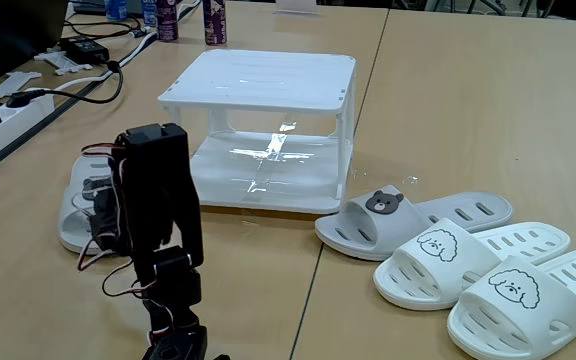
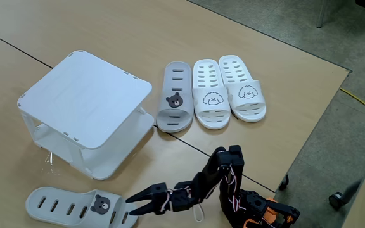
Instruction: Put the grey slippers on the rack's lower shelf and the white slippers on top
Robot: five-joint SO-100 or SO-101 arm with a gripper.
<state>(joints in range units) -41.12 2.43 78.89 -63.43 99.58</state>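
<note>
The gripper (image 2: 132, 204) stood with its jaws parted, holding nothing, its tips just above one grey slipper (image 2: 75, 206) lying flat on the table (image 2: 284, 88). The rack (image 2: 84, 111) stood just beyond the jaws, both shelves bare. The second grey slipper (image 2: 176, 98) and the white slippers (image 2: 227, 92) lay together, well apart from the jaws.

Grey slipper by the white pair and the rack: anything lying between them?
Nothing: in a fixed view, bare table separates that grey slipper from the rack.
</note>
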